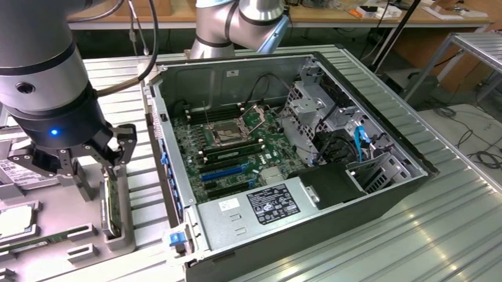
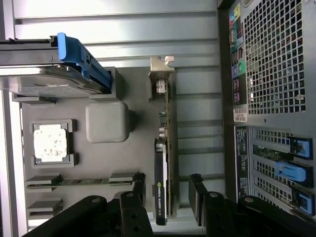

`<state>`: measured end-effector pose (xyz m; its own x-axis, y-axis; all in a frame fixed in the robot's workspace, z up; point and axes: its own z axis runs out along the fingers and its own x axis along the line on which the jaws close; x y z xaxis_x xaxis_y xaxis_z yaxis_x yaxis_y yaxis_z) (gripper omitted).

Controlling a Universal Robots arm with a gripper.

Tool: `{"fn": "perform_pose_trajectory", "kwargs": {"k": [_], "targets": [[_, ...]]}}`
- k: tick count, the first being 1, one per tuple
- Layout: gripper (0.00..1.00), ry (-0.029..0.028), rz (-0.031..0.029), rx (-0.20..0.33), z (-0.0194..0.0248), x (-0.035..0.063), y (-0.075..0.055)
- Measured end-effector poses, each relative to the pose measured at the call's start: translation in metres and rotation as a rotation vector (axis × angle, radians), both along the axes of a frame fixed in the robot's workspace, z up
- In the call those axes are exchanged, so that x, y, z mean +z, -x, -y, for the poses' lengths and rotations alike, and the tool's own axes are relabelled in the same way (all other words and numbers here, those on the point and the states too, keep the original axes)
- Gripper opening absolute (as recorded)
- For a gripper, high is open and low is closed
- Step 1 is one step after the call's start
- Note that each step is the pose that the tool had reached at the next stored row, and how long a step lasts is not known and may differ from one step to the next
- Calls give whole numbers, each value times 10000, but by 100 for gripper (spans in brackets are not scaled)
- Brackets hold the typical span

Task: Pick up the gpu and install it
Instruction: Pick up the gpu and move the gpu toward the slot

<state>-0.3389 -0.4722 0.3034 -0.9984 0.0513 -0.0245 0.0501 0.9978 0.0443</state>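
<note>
The gpu stands on its long edge in a slot of the grey fixture tray, with its silver bracket at the far end and its black face turned sideways. My gripper is open, with one black finger on each side of the card's near end and a gap to each. In the exterior view the gripper hangs low over the gpu, at the exterior view's left of the open computer case. The motherboard lies exposed inside, with a blue slot.
The tray also holds a processor, a RAM stick, a grey block and a hard drive in a blue-handled caddy. The case's rear panel stands close beside the tray. A second arm's base stands behind the case.
</note>
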Motion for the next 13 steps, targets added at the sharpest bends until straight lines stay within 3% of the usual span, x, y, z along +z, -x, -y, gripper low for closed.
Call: {"fn": "perform_pose_trajectory", "kwargs": {"k": [13], "targets": [[48, 0, 1, 0, 0, -54, 0]]}}
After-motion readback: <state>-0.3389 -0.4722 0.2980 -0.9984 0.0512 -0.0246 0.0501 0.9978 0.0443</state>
